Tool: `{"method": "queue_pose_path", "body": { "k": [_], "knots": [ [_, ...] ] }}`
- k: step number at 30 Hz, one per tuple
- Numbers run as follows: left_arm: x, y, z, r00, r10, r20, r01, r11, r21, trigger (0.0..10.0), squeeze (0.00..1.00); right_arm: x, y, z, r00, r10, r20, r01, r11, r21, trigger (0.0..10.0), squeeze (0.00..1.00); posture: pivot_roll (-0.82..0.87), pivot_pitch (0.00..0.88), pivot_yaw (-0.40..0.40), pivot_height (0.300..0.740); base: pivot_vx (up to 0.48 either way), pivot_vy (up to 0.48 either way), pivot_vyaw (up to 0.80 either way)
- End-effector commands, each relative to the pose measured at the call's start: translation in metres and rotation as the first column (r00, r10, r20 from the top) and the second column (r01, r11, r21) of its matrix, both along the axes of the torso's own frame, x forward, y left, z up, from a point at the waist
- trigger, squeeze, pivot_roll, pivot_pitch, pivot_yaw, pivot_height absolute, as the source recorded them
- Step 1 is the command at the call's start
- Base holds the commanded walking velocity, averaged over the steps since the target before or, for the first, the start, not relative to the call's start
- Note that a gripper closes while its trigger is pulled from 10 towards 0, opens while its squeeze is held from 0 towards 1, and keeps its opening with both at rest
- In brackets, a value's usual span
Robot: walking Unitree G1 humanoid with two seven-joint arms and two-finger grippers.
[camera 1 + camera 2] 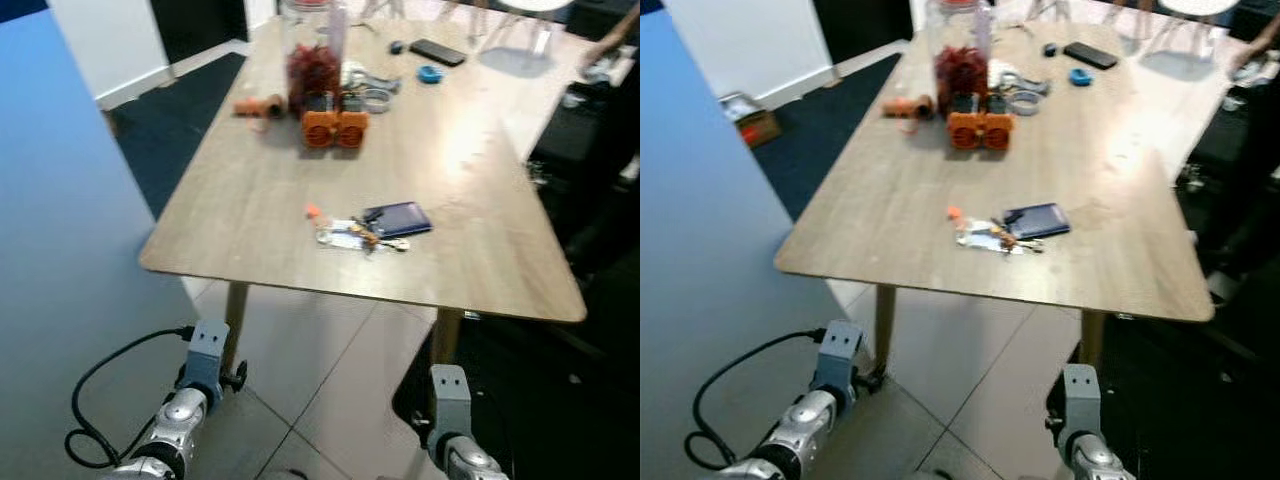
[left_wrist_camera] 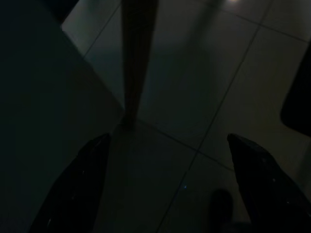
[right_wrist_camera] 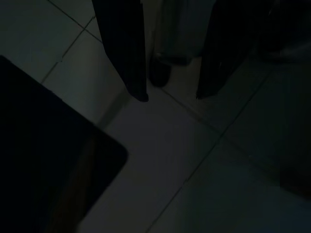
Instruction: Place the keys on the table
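The wooden table (image 1: 260, 190) carries the scene, and the keys (image 1: 362, 236) lie on it near the front edge, touching a dark blue wallet (image 1: 399, 218), so the placing looks done. Both arms hang low in front of the table: the left gripper (image 2: 170, 194) has its fingers spread wide over the tiled floor (image 2: 204, 82), empty; the right gripper (image 3: 170, 94) has its fingers parted, holding nothing. By my judgement the bunch is light, hard and loose — it would splay and slide on smooth wood — so the ring or the clear tag is the sensible hold.
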State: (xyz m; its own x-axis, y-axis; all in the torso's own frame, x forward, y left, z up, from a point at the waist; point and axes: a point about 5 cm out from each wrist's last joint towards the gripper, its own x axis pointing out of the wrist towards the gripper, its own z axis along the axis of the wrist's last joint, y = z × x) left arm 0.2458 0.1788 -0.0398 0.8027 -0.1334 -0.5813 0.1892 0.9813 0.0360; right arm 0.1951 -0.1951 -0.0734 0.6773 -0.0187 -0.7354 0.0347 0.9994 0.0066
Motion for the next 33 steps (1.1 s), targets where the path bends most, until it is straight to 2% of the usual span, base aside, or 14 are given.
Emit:
{"method": "queue_pose_path", "body": {
  "k": [1,17,33],
  "knots": [
    [-0.003,0.005,-0.001,1.000,0.004,-0.007,-0.004,1.000,0.017,10.0,0.00,-0.005,0.000,-0.003,1.000,0.001,-0.012,-0.001,1.000,-0.002,10.0,0.00,0.03,0.057,0.015,0.740,0.000,0.000,0.80],
    [0.002,0.001,0.003,1.000,0.015,0.023,-0.015,1.000,-0.015,10.0,0.00,-0.001,-0.002,0.000,1.000,0.004,0.008,-0.004,1.000,-0.006,10.0,0.00,0.03,0.040,0.008,0.740,0.000,0.000,0.80],
    [0.003,0.001,0.003,1.000,0.013,0.022,-0.012,1.000,-0.016,10.0,0.00,0.008,0.006,0.005,0.998,0.004,0.057,-0.005,1.000,0.028,10.0,0.00,0.03,0.036,0.008,0.740,0.000,0.000,0.80]
  ]
}}
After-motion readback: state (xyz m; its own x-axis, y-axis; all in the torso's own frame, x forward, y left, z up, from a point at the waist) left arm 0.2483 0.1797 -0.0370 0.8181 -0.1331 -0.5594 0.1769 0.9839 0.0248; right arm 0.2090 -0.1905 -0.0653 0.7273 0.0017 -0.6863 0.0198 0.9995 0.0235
